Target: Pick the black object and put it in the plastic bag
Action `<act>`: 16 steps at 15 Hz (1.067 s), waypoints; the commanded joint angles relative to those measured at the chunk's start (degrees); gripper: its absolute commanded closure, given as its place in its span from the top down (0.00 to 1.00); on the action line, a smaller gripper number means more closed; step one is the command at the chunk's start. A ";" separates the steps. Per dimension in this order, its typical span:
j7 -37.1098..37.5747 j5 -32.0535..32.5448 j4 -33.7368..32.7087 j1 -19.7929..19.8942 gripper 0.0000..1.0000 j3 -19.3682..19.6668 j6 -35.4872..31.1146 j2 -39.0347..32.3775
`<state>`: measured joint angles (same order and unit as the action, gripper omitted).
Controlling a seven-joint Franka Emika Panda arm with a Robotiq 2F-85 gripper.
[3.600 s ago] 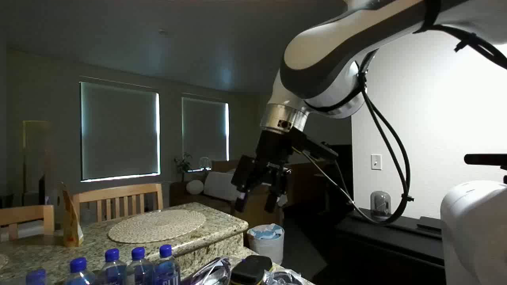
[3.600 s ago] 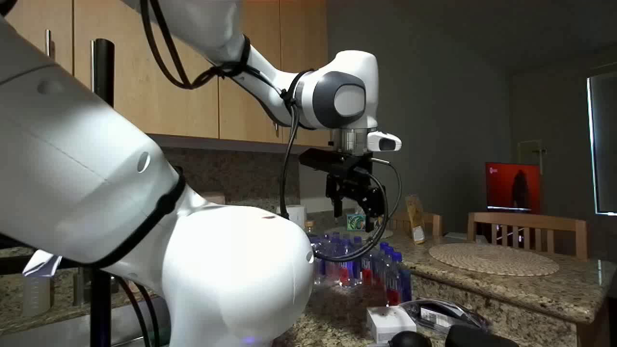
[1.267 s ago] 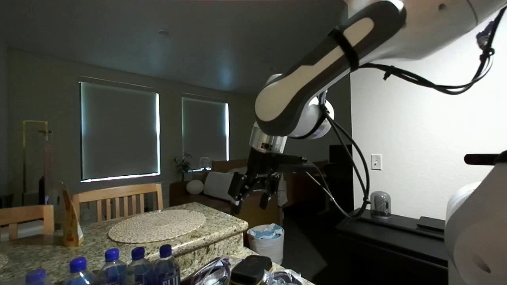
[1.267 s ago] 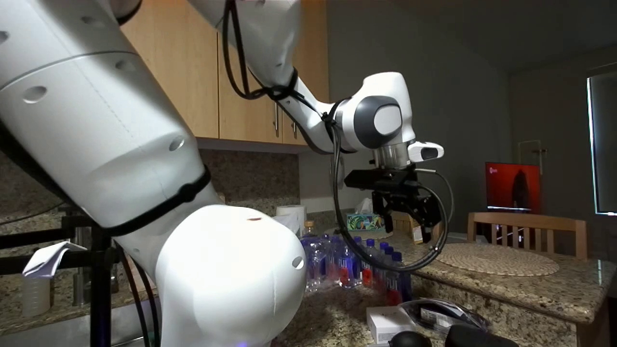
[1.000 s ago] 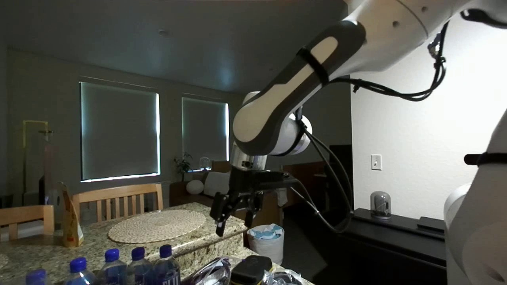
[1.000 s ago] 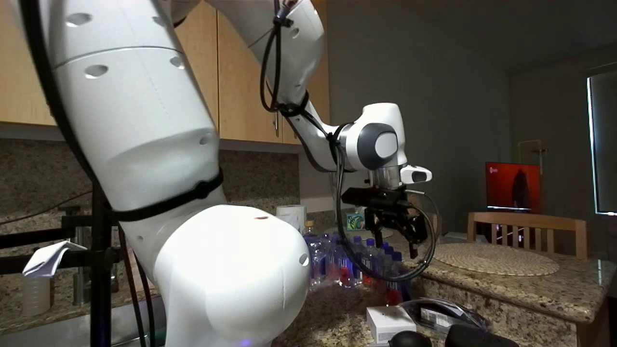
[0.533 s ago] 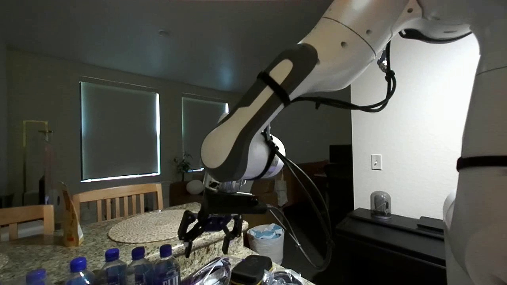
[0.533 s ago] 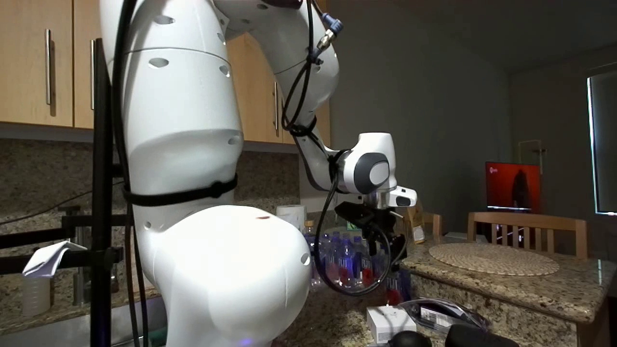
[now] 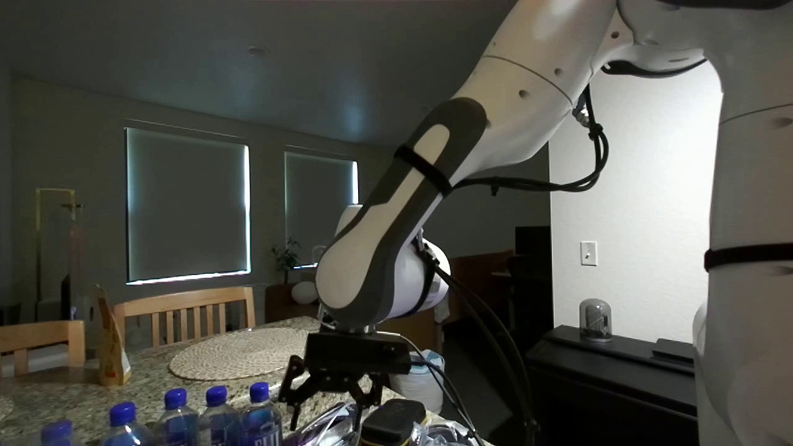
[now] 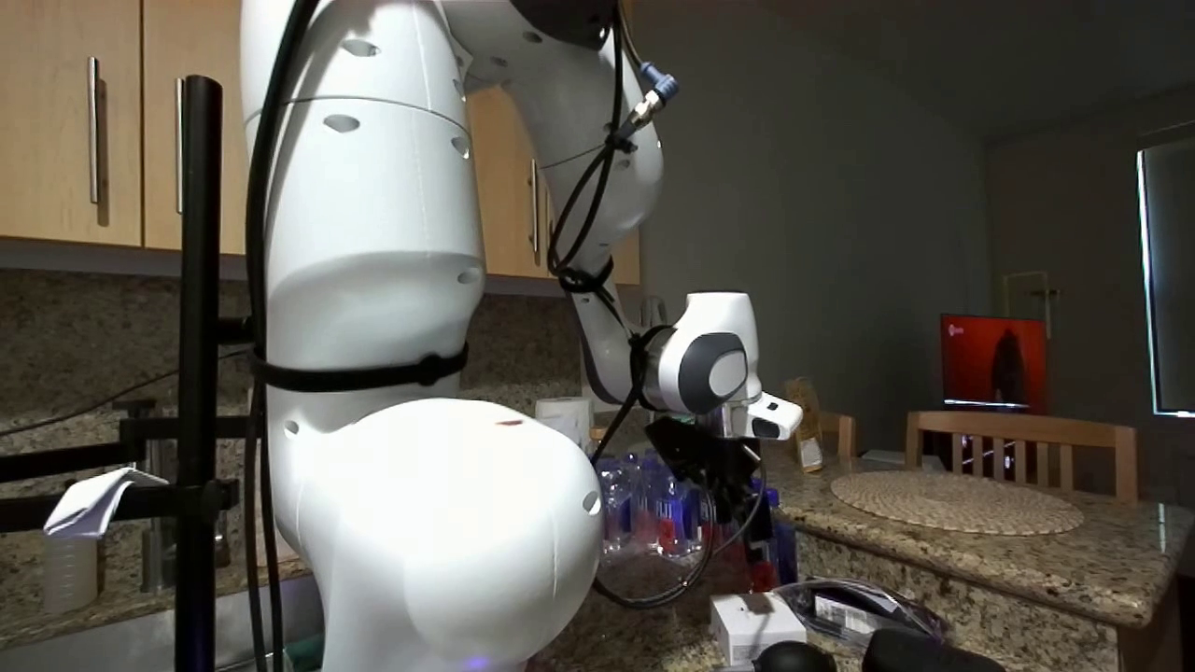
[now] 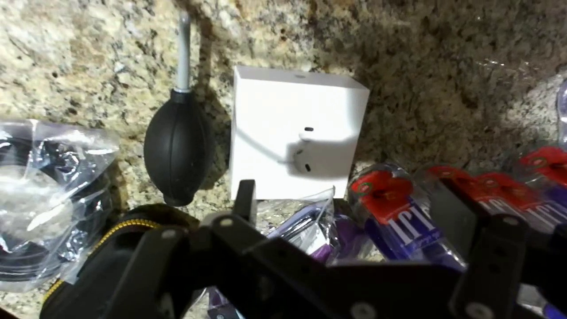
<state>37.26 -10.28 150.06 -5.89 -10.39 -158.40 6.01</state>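
Find the pincer [image 11: 348,204] spread above the counter [image 11: 421,57]. See in the wrist view, below its gap, a clear bag [image 11: 310,230] showing purple; to the right, water bottles [image 11: 398,212]; to the left, partly hidden by the pincer, a black case [image 11: 93,288]. Beyond the bag, find a white box [image 11: 292,128] and, just beside it, a black squeeze bulb [image 11: 177,146]. Cannot single out either black thing as the task's own. Farthest left, see another plastic bag [image 11: 51,204].

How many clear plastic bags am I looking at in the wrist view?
2. The left bag is cut off by the picture's left edge; the middle bag lies beside the white box, partly hidden by the gripper, which may be covering others.
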 commanded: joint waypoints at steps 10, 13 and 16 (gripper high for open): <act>0.33 -4.37 0.04 -0.27 1.00 1.39 1.19 -3.27; 0.50 -4.83 -0.22 -0.48 1.00 1.61 1.28 -5.19; 0.77 -5.07 -0.50 -0.52 1.00 1.91 2.26 -6.83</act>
<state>37.28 -13.91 150.22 -5.90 -9.04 -157.53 0.70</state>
